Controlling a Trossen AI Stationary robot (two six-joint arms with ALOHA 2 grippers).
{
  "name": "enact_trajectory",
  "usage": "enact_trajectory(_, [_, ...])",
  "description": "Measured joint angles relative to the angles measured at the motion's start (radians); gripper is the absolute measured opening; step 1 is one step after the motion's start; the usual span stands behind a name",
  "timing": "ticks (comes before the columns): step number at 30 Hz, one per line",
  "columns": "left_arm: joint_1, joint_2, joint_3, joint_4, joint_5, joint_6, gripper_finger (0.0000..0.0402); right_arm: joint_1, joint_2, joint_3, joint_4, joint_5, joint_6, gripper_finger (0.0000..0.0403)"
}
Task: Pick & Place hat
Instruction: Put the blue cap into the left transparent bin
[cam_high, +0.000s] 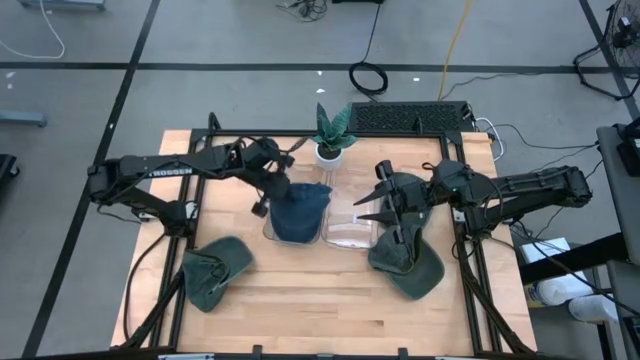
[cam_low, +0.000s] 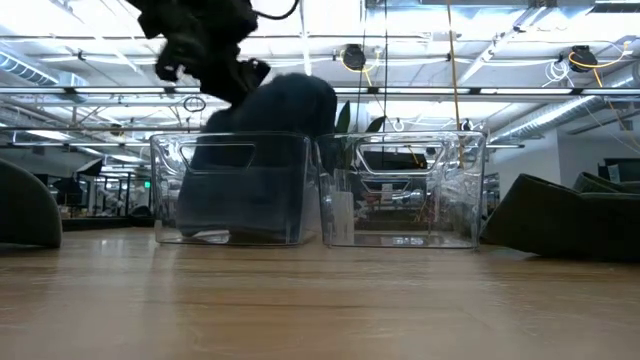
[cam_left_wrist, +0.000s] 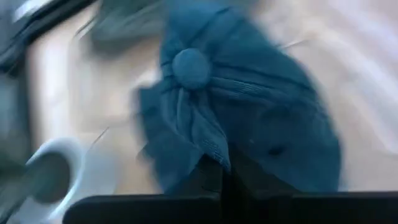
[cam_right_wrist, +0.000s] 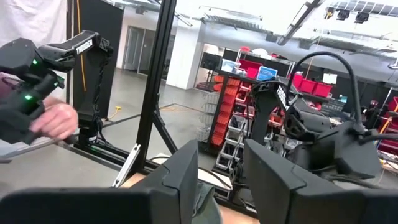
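Note:
A dark blue hat (cam_high: 300, 210) with a top button (cam_left_wrist: 189, 67) hangs in the left of two clear bins (cam_low: 165, 190), its crown sticking up above the rim. My left gripper (cam_left_wrist: 224, 171) is shut on it, reaching in from the table's left (cam_high: 275, 195). My right gripper (cam_high: 370, 192) hovers open above the right clear bin (cam_high: 350, 232), pointing toward the table's left and holding nothing (cam_right_wrist: 221, 168). One green hat (cam_high: 215, 270) lies on the table near the left front. Another green hat (cam_high: 408, 265) lies below the right arm. My left gripper pinches a gathered fold of the blue hat's crown (cam_left_wrist: 208, 146) between its two fingers, a little way from the top button. The fingers slant down from the table's left. The hat hangs below them, with its lower part (cam_low: 250, 200) inside the left bin.
A small potted plant (cam_high: 330, 130) stands just behind the bins. In the right wrist view, a person's hand (cam_right_wrist: 56, 121) shows beyond the table's left side. Bare wood lies in front of the bins (cam_high: 320, 300).

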Motion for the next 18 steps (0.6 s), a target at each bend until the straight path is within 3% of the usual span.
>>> enact_trajectory(5, [0.011, -0.001, 0.000, 0.001, -0.225, -0.145, 0.0043, 0.000, 0.000, 0.000, -0.001, 0.000, 0.000, 0.0116])
enact_trajectory(11, [0.010, -0.040, 0.006, 0.005, -0.255, -0.284, 0.0143, 0.000, 0.000, 0.000, -0.001, 0.000, 0.000, 0.0115])
enact_trajectory(18, [-0.018, -0.133, 0.005, -0.004, -0.278, -0.312, 0.0282, 0.000, 0.000, 0.000, -0.001, 0.000, 0.000, 0.0114])
